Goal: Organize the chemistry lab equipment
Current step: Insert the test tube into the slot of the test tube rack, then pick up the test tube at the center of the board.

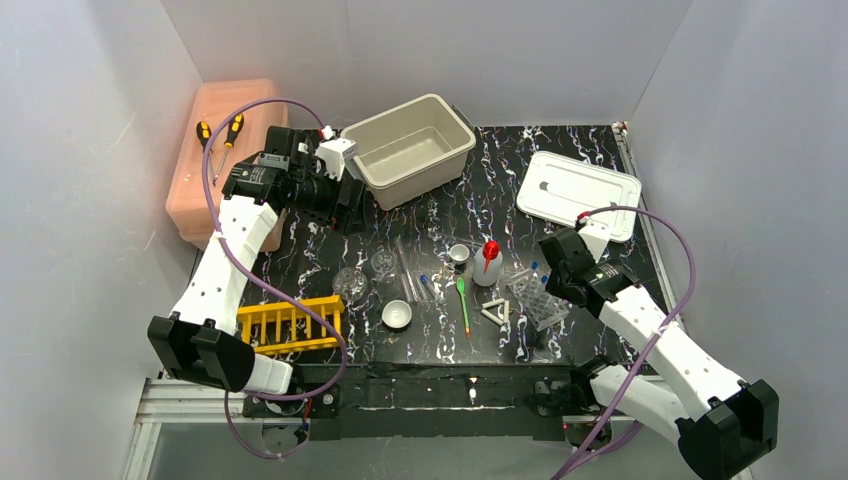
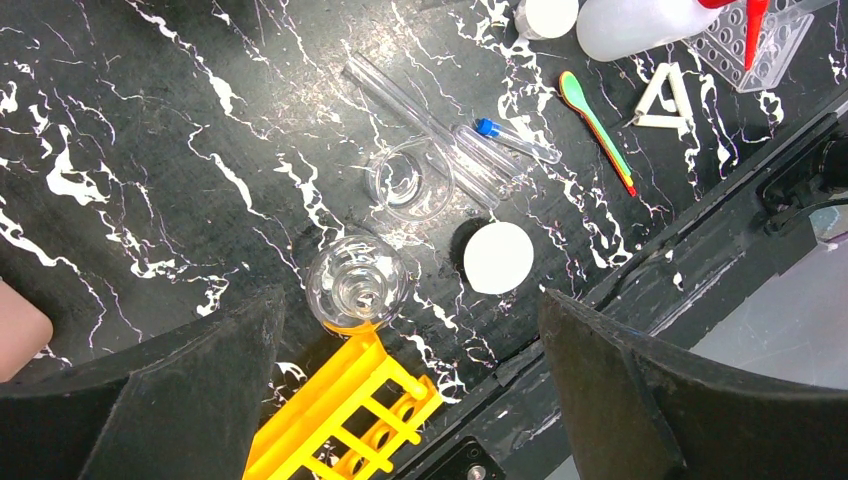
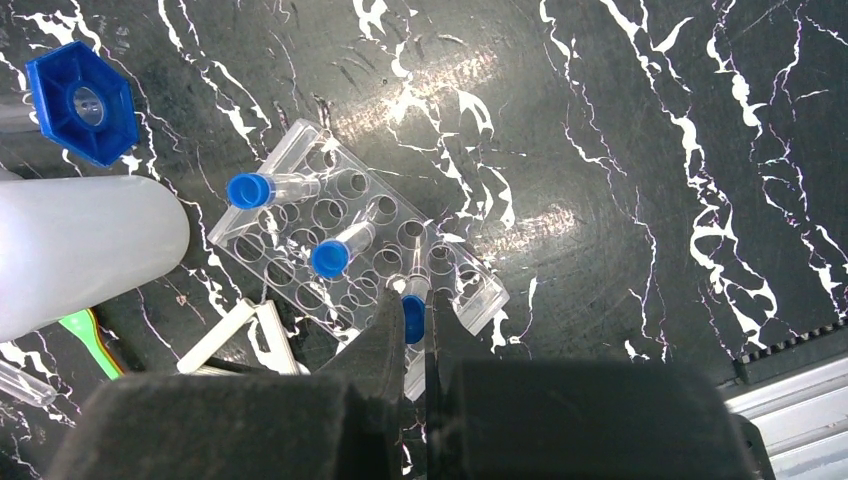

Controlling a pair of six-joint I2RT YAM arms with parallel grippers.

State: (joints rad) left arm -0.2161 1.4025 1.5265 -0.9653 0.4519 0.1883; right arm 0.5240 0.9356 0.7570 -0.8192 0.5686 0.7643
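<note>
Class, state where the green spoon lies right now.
In the top view the green spoon lies between the white bowl on its left and the white triangle on its right, just nearer the arms than the red-capped squeeze bottle.

**Robot cell staged as a chemistry bench**

White panels [image 1: 90,120] box in a black, white-veined worktop [image 1: 480,190] on three sides. A left arm [image 1: 222,275] and a right arm [image 1: 665,345] rise from an aluminium rail [image 1: 190,402] at its near edge. On it sit glass tubes [image 1: 405,270], a yellow tube rack [image 1: 290,325] and a red-capped squeeze bottle [image 1: 487,265].
</note>
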